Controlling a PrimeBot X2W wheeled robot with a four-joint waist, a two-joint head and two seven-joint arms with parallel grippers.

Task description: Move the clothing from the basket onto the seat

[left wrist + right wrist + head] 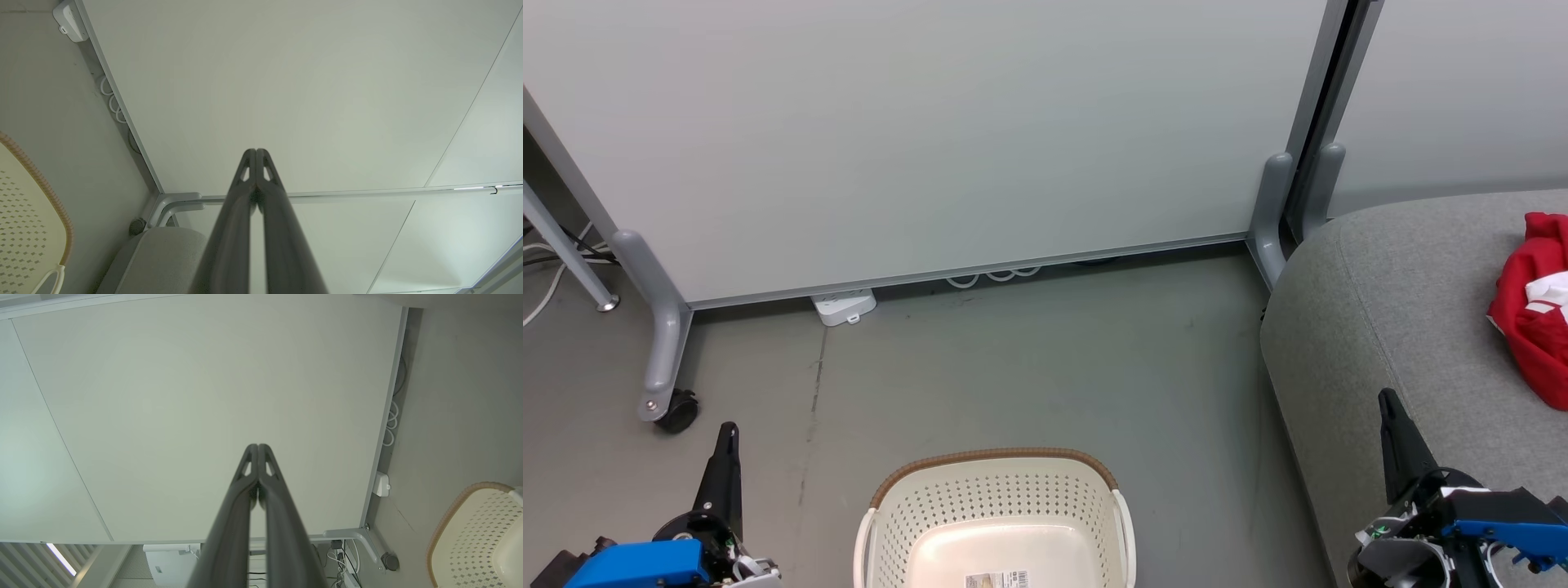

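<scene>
White partition point(931, 122) ahead: left claw point(255, 153) and right claw point(258, 448) pinched together, empty.

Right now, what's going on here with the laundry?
Nothing is being handled. The left hand and the right hand are both shut and hold nothing, with the basket on the floor between them. What shows of the basket's inside has nothing in it. Red clothing lies on the grey seat to the robot's right. The job looks done, or close to it.
</scene>
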